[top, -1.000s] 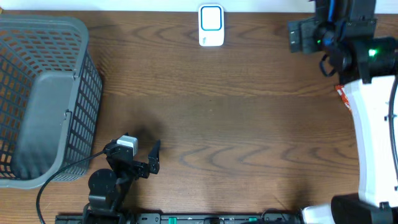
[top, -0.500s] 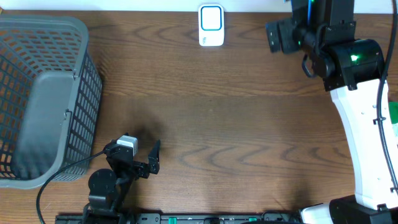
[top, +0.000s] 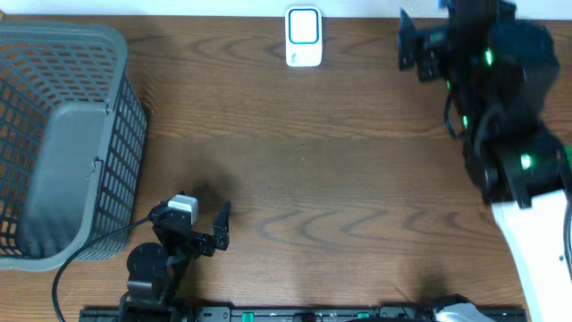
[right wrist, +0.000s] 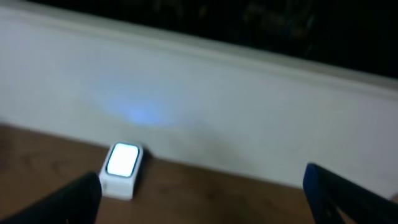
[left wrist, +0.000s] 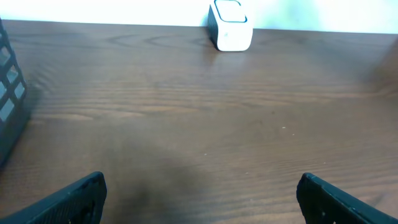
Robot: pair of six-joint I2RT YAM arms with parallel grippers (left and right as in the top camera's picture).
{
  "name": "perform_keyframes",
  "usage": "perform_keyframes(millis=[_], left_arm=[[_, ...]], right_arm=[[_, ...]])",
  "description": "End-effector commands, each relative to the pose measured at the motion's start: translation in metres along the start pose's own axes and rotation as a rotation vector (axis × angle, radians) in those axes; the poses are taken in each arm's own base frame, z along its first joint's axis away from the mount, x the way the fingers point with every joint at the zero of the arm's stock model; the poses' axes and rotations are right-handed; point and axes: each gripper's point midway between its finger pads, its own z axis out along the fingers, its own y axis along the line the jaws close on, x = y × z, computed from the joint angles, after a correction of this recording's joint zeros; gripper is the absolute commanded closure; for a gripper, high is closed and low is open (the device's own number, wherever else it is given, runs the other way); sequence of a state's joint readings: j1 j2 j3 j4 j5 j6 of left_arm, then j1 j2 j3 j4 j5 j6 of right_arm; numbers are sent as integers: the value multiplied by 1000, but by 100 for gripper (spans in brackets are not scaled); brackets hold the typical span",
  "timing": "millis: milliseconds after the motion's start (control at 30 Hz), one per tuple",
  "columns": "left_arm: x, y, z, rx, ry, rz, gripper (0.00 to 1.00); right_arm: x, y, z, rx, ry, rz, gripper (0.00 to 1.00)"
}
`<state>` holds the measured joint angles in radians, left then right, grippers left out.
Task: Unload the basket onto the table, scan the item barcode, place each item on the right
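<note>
Scanner (top: 304, 38), white with a lit blue face, sits ahead and left of the right gripper (top: 409, 45), whose 2 fingers spread wide, holding nothing. The left gripper (top: 204, 222) gapes empty too, scanner far ahead across the table (top: 357, 179), grey basket (top: 63, 134) on its left.

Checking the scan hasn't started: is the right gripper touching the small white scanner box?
Apart. The overhead view shows a stretch of brown wooden table between the right gripper and the small white scanner box.
</note>
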<state>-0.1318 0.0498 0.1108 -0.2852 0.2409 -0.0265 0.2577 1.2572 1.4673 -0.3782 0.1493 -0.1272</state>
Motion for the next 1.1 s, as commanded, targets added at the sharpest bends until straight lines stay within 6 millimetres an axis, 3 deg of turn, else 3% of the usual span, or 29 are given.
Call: perform_keyframes(millis=[0,533,800,900,1067], left_arm=[[12,0,2,4,34,-12,2],[12,0,2,4,34,-12,2],[12,0,2,4,34,-12,2],[12,0,2,4,34,-12,2],[12,0,2,4,33,-12,2]], right_arm=[[24,-8,-20,23,-18,25,1],[111,-52,-119,181,-315,254,1],[162,-52,-139,209,-355,308,1],[194,-60,-142,245,-367,414,1],[228,-70,-145,293,-396,529,1]])
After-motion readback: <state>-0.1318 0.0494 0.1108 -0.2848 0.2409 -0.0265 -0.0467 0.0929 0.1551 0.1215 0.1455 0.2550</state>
